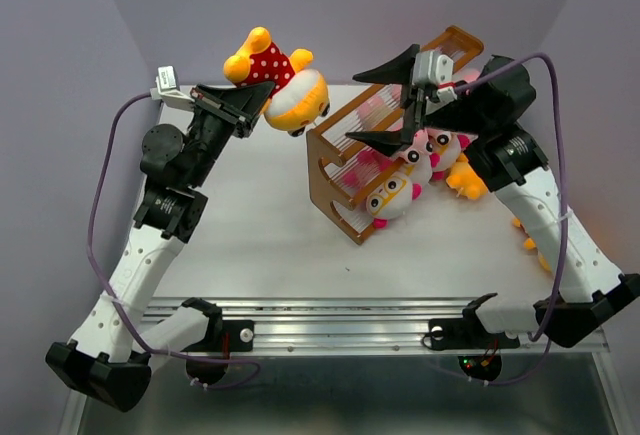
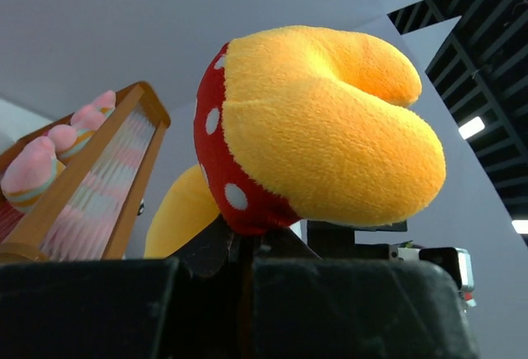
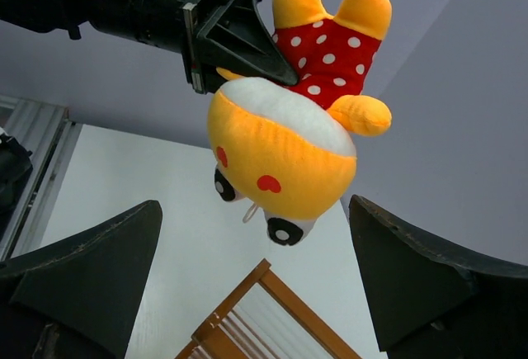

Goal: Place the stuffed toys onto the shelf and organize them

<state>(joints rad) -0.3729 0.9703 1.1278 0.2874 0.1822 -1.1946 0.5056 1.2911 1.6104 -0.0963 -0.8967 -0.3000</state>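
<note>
Left tool (image 1: 260,105) grips the yellow toy (image 1: 285,90) upside down near the shelf (image 1: 335,170).
Right tool (image 1: 352,105) gapes empty; the toy should be righted before it is set down.

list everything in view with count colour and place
dotted toy: 1, yellow-orange and red, upside down in left gripper
glasses toy: 1, white-faced, near end of shelf
pink toys: count unclear, pink, shelf's right side
shelf: 1, orange-brown, on table, centre-right
table: 1, white, under everything
cables: 2, purple, one along each arm
left gripper: 1, black, shut on dotted toy
right gripper: 1, black, open above shelf
</note>
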